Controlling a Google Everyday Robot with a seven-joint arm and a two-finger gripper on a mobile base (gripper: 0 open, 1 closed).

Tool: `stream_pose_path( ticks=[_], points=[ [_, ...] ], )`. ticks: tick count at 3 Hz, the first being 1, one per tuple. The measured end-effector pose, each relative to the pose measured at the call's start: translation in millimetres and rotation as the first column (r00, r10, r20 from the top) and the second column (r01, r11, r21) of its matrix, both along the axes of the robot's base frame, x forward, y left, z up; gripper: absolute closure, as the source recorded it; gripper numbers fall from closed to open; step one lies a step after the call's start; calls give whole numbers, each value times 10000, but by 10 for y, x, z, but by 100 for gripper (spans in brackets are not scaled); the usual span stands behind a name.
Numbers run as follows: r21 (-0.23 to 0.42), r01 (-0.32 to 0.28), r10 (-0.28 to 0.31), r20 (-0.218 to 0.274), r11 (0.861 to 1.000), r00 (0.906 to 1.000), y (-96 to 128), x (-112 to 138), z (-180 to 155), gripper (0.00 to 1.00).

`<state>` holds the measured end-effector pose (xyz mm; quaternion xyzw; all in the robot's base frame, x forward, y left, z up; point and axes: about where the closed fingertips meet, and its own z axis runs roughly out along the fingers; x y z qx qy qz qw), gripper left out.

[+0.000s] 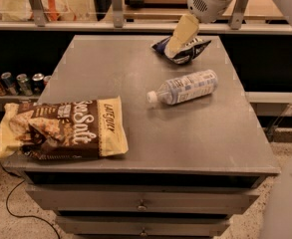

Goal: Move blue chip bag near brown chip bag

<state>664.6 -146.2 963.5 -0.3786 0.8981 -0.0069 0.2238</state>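
Clear plastic bottle (pixel 185 87) laid on side at right-centre of grey metal table (pixel 195 143), white cap pointed left, pale label wrapped round body. Two drawers (pixel 142 197) with small knobs set under tabletop. Row of drink cans (pixel 17 82) stood on low shelf (pixel 6 97) left of table. Black cable (pixel 16 203) trailed across speckled floor (pixel 6 225) at lower left. Metal rail (pixel 85 26) with upright posts (pixel 116 4) run behind table. Gripper (pixel 174 48) held over far right part of tabletop, beyond bottle.
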Motion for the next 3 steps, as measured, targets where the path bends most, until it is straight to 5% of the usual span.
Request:
stream_pose_path(
  ticks=[1, 3],
  points=[
    [339, 604, -607, 93, 9976, 9981, 75, 427, -50, 0],
    [-63, 1458, -1456, 301, 9893, 9889, 291, 1100, -406, 0]
  ],
)
